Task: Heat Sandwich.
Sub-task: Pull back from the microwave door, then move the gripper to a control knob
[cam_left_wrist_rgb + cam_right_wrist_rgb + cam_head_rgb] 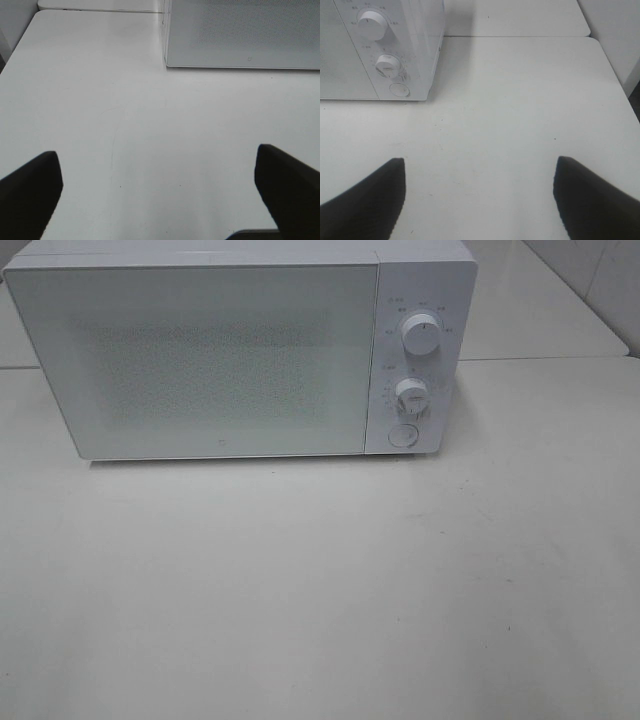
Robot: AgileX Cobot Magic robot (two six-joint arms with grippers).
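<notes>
Standing at the back of the white table [320, 590], a white microwave [200, 360] is seen with its door shut. An upper dial [419, 336], a lower dial [411, 394] and a round button [403, 434] are set on its right panel. The left gripper [157, 165] is held wide open above the tabletop, nothing between its jaws. The right gripper [480, 170] is likewise spread and empty, near the control side. Where the sandwich lies cannot be told.
</notes>
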